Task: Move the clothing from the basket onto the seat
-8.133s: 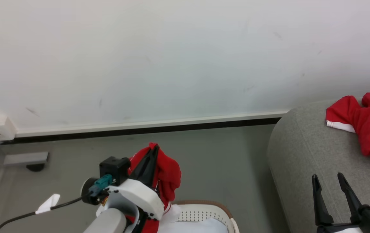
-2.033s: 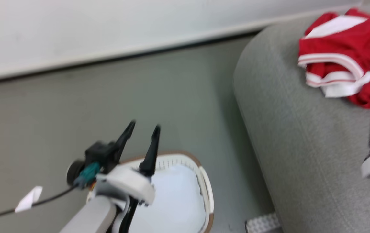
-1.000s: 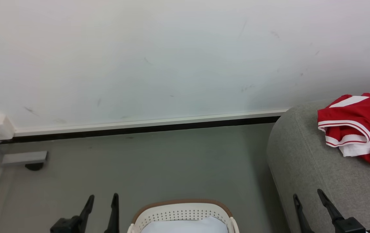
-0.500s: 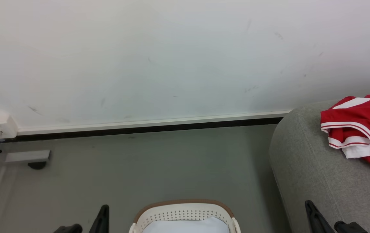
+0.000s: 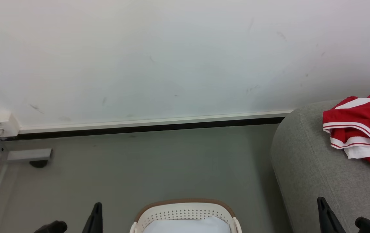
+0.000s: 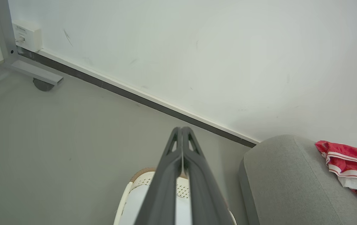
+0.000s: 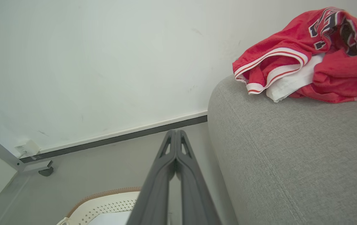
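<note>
As seen along both wrists, reading left claw [image 6: 181, 128] and right claw [image 7: 176, 131] as pinched fully shut, fingers flush, gripping nothing. Placing both claws low in head view, well apart from clothing [image 7: 306, 56]. Seeing clothing heaped on top of seat [image 7: 290, 156], near its rounded end by wall [image 5: 172, 58]: red, white striped trim, dark lettering, bit of white fabric sticking out underneath. Got basket [image 5: 185, 208] on floor [image 5: 155, 161] near seat, between the two claws in head view; brown rim, perforated side, pale lining [image 5: 185, 226] inside. Can't tell rest of basket contents, cropped at bottom edge. Spotting metal frame leg [image 5: 26, 155] with caster [image 5: 38, 164] at far left by skirting [image 5: 139, 124].
</note>
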